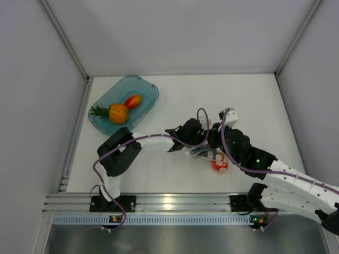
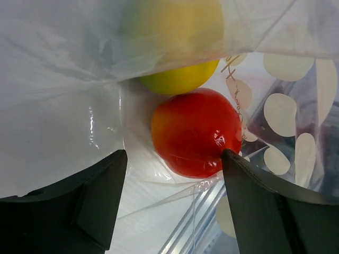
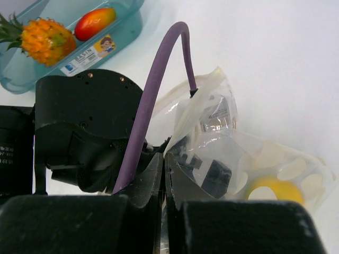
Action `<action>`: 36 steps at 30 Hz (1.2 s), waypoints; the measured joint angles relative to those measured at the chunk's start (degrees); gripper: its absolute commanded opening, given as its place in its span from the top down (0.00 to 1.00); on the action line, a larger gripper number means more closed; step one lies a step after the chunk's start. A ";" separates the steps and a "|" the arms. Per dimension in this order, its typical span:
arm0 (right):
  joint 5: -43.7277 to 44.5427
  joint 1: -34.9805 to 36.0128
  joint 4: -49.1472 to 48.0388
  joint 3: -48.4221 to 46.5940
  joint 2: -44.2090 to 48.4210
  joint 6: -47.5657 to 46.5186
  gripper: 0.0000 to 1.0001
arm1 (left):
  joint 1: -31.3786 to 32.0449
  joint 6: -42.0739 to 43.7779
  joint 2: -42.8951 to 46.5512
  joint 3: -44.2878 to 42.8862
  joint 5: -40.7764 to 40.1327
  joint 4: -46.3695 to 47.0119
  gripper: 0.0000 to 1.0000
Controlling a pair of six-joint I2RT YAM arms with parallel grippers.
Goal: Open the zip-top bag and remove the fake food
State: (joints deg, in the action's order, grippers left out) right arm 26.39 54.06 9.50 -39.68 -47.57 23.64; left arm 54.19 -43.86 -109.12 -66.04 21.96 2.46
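The clear zip-top bag [image 1: 201, 152] lies mid-table between both grippers. My left gripper [image 2: 174, 156] is open with its fingers reaching into the bag, one on each side of a red-orange fruit [image 2: 196, 137]. A yellow lemon [image 2: 180, 79] lies just beyond it under the plastic. My right gripper [image 3: 164, 159] is shut on the bag's upper edge [image 3: 212, 116] and holds it up. The lemon [image 3: 270, 190] shows through the bag at the right. In the top view the red fruit [image 1: 219, 163] sits at the bag's near end.
A translucent teal tray [image 1: 148, 87] stands at the back left, holding the orange pineapple [image 1: 117, 112] and a red-orange fruit [image 1: 133, 101]. The tray [image 3: 127, 24] also shows in the right wrist view. White walls enclose the table on three sides.
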 measured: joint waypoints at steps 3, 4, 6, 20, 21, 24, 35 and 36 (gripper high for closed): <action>1.60 -0.50 1.14 0.42 0.61 -0.02 1.00 | 0.87 -0.46 -2.49 -1.84 2.99 0.17 0.25; 2.16 -0.68 1.40 0.74 0.83 0.00 1.00 | 1.27 -0.76 -3.30 -2.38 3.74 0.15 0.28; 3.02 -0.72 1.75 1.42 1.09 0.00 1.00 | 2.03 -1.46 -4.44 -2.89 4.24 0.28 0.30; 0.63 -0.68 1.97 2.91 3.41 1.36 1.00 | 3.61 -0.50 4.68 0.59 -13.25 -5.42 0.29; -0.13 -0.68 1.22 2.95 3.72 1.77 1.00 | 3.63 0.22 5.88 0.59 -14.71 -6.78 0.28; -2.71 -0.68 -2.80 3.61 3.93 3.48 1.00 | 3.76 2.54 9.42 0.48 -19.39 -11.89 0.28; -12.22 -0.68 -23.65 6.82 -2.29 12.22 1.00 | 2.60 8.20 18.45 -2.67 -31.17 -32.11 0.27; -12.55 -0.68 -25.42 7.58 -2.40 12.94 1.00 | 2.58 8.31 19.08 -2.67 -31.61 -33.11 0.27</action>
State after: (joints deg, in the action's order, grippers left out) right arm 13.85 53.39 -15.92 -32.10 -49.98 36.58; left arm 56.77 -35.55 -90.04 -68.71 -9.65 -30.65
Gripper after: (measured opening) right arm 0.008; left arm 0.733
